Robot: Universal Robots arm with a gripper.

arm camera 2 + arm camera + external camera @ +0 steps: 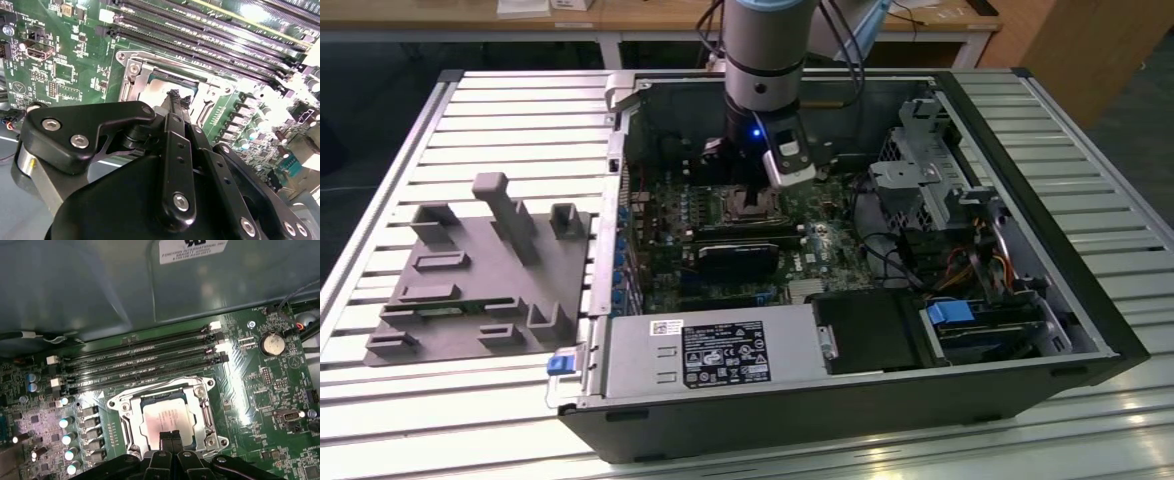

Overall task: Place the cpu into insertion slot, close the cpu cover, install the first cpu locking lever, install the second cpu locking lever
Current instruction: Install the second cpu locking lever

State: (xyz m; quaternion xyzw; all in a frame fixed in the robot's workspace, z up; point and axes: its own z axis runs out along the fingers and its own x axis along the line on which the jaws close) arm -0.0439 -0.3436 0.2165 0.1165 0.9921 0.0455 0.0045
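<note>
Cpu (167, 421) seated in insertion slot (131, 432) — claw (171, 437) just above, fingertips together

Slatted metal table (440, 100); wooden desks (654, 15) behind; dark floor.

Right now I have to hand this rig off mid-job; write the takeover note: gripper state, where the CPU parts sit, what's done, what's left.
Gripper: fingers together, holding nothing, tips low over the near edge of the cpu.
Cpu: lies flat in the insertion slot on the motherboard, silver top showing.
Cpu cover: the metal frame appears down around the chip in both wrist views.
Done: chip is seated; cover looks closed.
Left: both locking levers; I cannot tell from these views whether either is latched.
Exterior view: the arm reaches down into the open computer case.
</note>
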